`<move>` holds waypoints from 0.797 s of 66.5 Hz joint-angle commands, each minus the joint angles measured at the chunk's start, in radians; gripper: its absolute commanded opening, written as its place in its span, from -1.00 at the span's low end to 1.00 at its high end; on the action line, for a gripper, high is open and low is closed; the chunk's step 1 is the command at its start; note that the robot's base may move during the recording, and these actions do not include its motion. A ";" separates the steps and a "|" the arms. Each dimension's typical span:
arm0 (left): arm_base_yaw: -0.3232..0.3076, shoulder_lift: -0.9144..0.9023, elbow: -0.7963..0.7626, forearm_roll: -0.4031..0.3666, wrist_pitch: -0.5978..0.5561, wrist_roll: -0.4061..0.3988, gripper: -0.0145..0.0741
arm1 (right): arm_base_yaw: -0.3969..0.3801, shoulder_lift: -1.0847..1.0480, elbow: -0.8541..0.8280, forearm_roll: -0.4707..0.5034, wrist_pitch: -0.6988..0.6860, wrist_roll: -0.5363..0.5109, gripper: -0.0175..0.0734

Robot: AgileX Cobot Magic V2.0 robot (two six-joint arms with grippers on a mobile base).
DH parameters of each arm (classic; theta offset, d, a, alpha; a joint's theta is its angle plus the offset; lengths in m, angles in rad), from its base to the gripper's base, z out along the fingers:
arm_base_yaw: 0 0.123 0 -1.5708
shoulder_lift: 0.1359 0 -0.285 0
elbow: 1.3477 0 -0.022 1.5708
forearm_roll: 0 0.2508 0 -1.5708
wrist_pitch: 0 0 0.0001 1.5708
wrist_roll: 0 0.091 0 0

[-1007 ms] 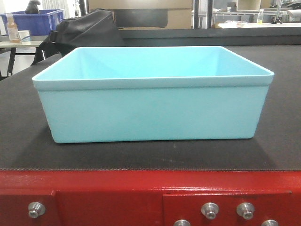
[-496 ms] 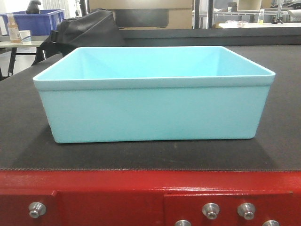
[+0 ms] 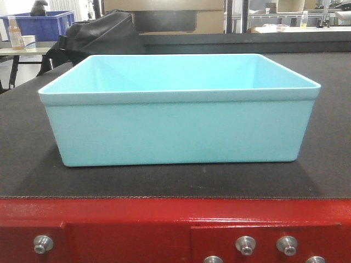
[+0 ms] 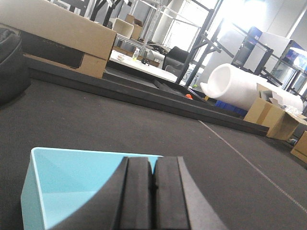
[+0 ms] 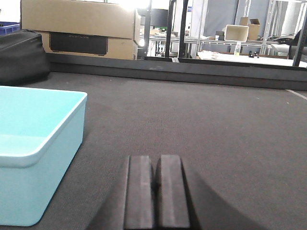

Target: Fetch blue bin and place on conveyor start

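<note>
1. The light turquoise-blue rectangular plastic bin [image 3: 178, 123] sits flat and upright on the wide dark grey textured conveyor belt [image 3: 22, 164]. Its near long wall runs parallel to the red metal frame edge with silver bolts [image 3: 175, 230]. It is empty and nothing touches it.
2. The position at the frame end of the belt suggests the placement is essentially done. The bin is set back from the belt edge, probably so it will not tip off.
3. The left pincer [image 4: 153, 191] has its two black pads pressed together and grips nothing. It hangs above and in front of the bin's rim, clear of the walls.
4. The right pincer [image 5: 157, 191] is likewise closed on nothing. It is low over bare belt, just beside the bin's short wall and apart from it.
5. Both arms flank the bin, which fits a two-sided carry now let go.
6. Background: a black bag [image 3: 98, 33], a brown cardboard box [image 5: 76, 21], a dark blue crate [image 3: 41, 24] and metal shelving [image 4: 158, 24].
</note>
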 commanded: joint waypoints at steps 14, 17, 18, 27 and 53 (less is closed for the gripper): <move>0.000 -0.005 -0.003 0.004 -0.013 0.004 -0.92 | -0.006 -0.004 0.000 -0.011 -0.025 0.002 -0.98; 0.000 -0.005 -0.003 0.004 -0.013 0.004 -0.92 | -0.006 -0.004 0.000 -0.011 -0.025 0.002 -0.98; 0.000 -0.005 -0.003 0.004 -0.010 0.004 -0.92 | -0.006 -0.004 0.000 -0.011 -0.025 0.002 -0.98; 0.000 -0.010 -0.003 -0.004 -0.002 0.004 -0.92 | -0.006 -0.004 0.000 -0.011 -0.025 0.002 -0.98; 0.267 -0.175 0.074 -0.432 0.074 0.872 -0.92 | -0.006 -0.004 0.000 -0.011 -0.025 0.002 -0.98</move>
